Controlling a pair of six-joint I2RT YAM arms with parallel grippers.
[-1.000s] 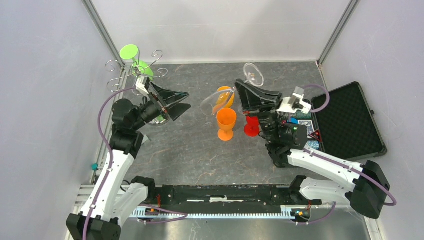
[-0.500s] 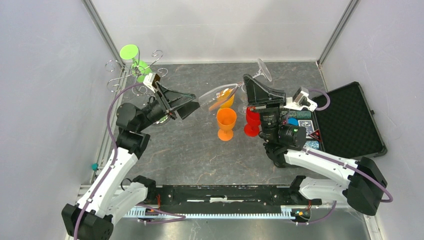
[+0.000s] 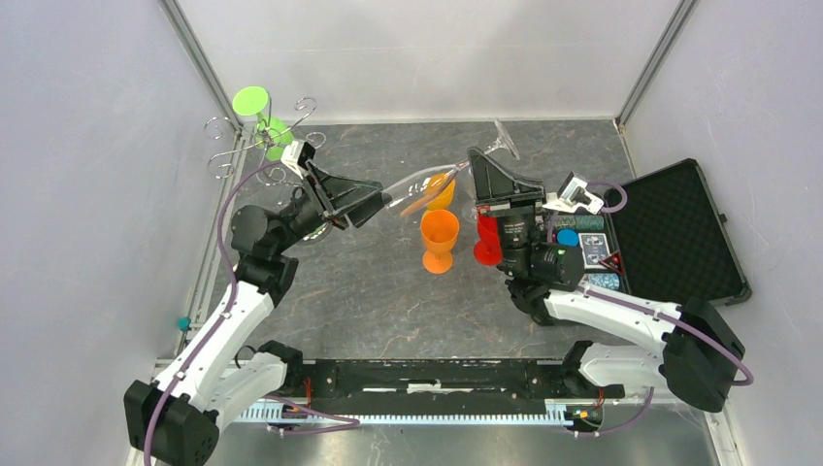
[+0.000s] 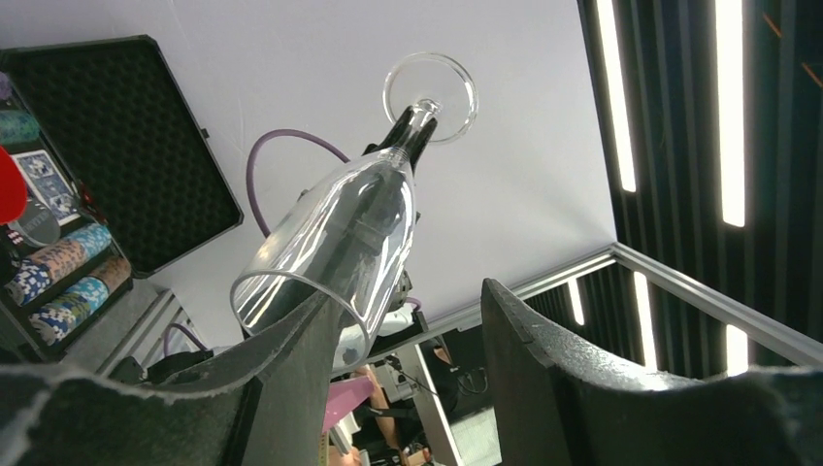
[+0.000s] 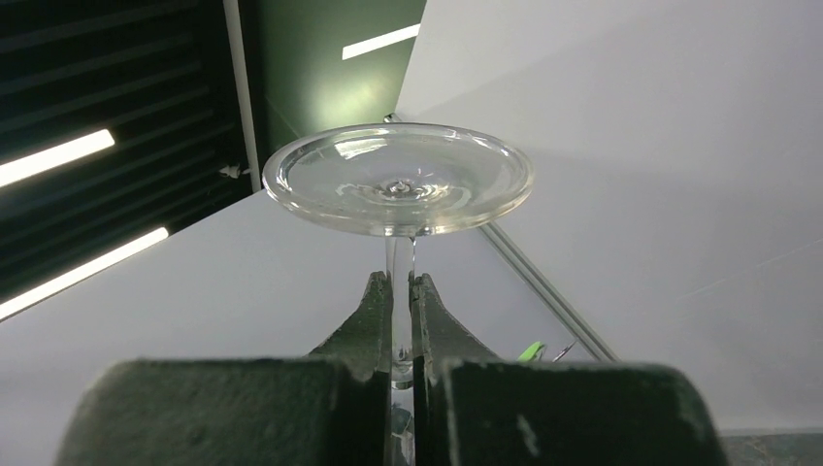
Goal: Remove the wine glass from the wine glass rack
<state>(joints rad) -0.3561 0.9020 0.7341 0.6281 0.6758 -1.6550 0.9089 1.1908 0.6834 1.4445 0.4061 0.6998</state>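
The silver wire wine glass rack [image 3: 239, 152] stands at the far left corner with a green wine glass [image 3: 254, 103] on it. My right gripper [image 3: 474, 167] is shut on the stem of a clear wine glass [image 3: 415, 186], held tilted above the table, bowl to the left, foot [image 3: 504, 139] to the far right. In the right wrist view the stem [image 5: 400, 260] sits between my shut fingers under the round foot [image 5: 398, 180]. My left gripper [image 3: 377, 200] is open; in its wrist view the glass bowl [image 4: 340, 243] is at one finger [image 4: 291, 379], rim at its tip.
An upright orange glass [image 3: 439, 239], a second orange glass [image 3: 442, 191] behind it and a red glass [image 3: 488, 245] stand mid-table under the held glass. An open black case [image 3: 679, 233] with poker chips [image 3: 594, 243] lies at the right.
My left gripper has moved right, up to the rim of the clear glass's bowl. My right gripper has turned the glass, swinging its foot to the far right.
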